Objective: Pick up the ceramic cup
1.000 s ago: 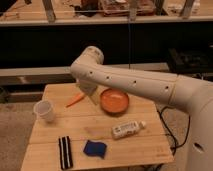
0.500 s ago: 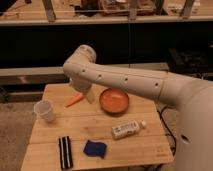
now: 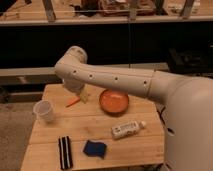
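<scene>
We're looking down on the desk (image 3: 95,125), and the ceramic cup (image 3: 44,110) stands upright near its left edge, on its own, rim up, nothing touching it. So the prize is unclaimed.

The arm (image 3: 112,80) sweeps in from the right, its elbow bent high over the back of the desk. Below that bend we make out the gripper (image 3: 83,95), high over the desk between the cup and the orange bowl (image 3: 114,101), just beside a thin orange stick (image 3: 73,102). It's tucked under the arm's shadow, so honestly we can't tell whether it is spread or closed. It appears empty, though, and it is clearly apart from the cup, off to the cup's right and a little farther back.

Elsewhere, a white bottle (image 3: 128,129) lies on its side toward the right front, with a blue sponge (image 3: 95,148) and a black striped block (image 3: 65,152) along the near edge. All of these sit well away from the cup.

How far along are we? Early, by our reckoning. No contact, no grasp, no lift. What's left is nearly everything: bring the gripper left over the cup, come down around its wall or rim, close and raise it. The orange stick lies between the two, so we'd want a path that passes above it.
</scene>
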Robot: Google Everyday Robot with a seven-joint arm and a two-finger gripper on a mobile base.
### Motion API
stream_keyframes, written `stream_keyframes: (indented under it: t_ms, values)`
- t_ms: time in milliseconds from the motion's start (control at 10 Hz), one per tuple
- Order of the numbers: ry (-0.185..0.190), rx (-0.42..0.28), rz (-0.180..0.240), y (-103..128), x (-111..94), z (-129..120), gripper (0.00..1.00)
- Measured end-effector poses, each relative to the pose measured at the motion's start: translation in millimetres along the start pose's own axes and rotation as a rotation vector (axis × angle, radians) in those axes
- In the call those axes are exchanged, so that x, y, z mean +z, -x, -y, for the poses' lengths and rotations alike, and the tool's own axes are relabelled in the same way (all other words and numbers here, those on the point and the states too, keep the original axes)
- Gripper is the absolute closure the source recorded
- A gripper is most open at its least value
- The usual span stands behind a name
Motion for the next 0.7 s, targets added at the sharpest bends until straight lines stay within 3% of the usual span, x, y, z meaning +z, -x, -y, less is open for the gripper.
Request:
stream_keyframes:
  t_ms: [200, 700]
  values:
    - [-0.009, -0.038, 0.011, 17, 10, 19, 0.2]
    - [-0.021, -0.08, 0.022, 29, 24, 26, 0.2]
